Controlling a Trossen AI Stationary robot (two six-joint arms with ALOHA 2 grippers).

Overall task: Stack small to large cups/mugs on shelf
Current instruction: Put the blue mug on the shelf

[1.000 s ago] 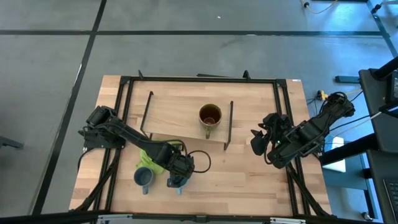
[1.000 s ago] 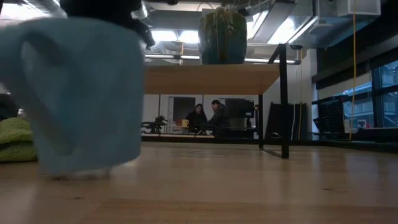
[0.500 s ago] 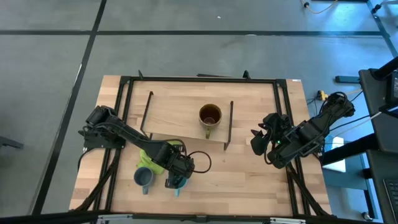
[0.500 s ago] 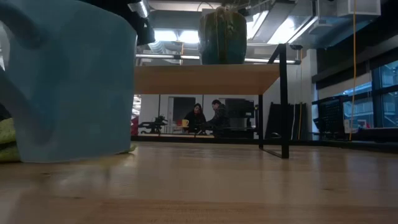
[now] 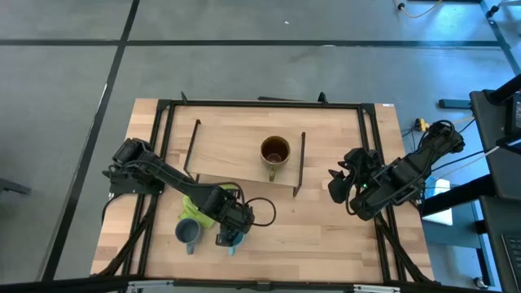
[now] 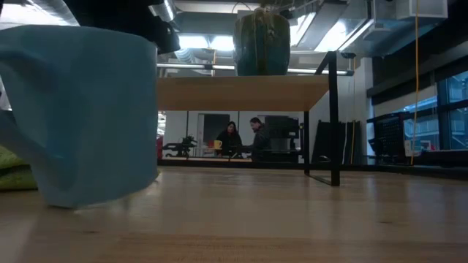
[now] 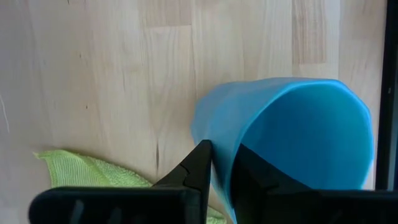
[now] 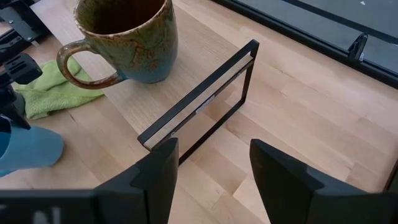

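Your left gripper [image 5: 230, 237] is clamping the wall of the bright light-blue mug [image 5: 234, 240] near the front edge of the bench [image 5: 326, 236], left of its middle. In the left wrist view the two dark fingers [image 7: 200, 167] are pinching the rim, one outside and one inside the mug [image 7: 292, 137], which is tipping over at a slant rather than standing upright. The low view is showing the same mug [image 6: 80, 117] leaning, its base partly off the wood.

Just to its left, the small grey-blue mug [image 5: 188, 232] is standing upright on the bench, apart from your gripper. The lime-green cloth [image 5: 195, 206] is lying just behind both mugs, under the left arm's forearm; its edge is also peeking into the left wrist view [image 7: 93, 173].

The larger olive-brown mug [image 5: 275, 152] is sitting upright on the shelf [image 5: 236, 150], toward the shelf's right end, handle pointing to the front edge. The right wrist view is showing it [image 8: 124, 40] on the light board beside the black rod leg [image 8: 205, 93].

Your right gripper [image 5: 340, 184] is hanging idle near the bench's right edge, well apart from the shelf, its fingers [image 8: 155, 177] spread wide and holding nothing.

In the room beyond the bench, two people [image 6: 245, 139] are sitting at a desk.
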